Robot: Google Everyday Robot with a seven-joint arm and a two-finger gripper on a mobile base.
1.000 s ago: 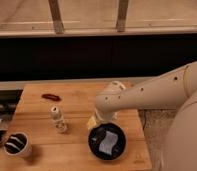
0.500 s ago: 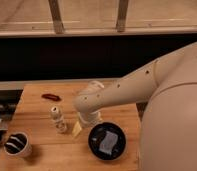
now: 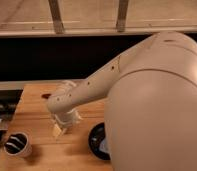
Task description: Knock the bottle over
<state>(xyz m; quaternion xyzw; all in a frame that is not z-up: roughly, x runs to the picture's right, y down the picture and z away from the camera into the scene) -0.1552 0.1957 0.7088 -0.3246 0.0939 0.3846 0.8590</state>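
Observation:
My gripper [image 3: 58, 130] hangs low over the left middle of the wooden table [image 3: 37, 107], at the end of the white arm [image 3: 107, 80] that reaches in from the right. It is at the spot where the bottle stood. The bottle is hidden behind the wrist and gripper, so I cannot tell whether it is upright or down.
A white cup with dark contents [image 3: 17, 144] stands at the table's front left. A small red object [image 3: 46, 95] lies at the back left, partly behind the arm. A dark round dish [image 3: 98, 142] sits front right, partly covered by the arm's large white body [image 3: 157, 115].
The arm has swung left across the table, from over the dark dish to the bottle's spot. The bottle, visible before, is now covered by the gripper.

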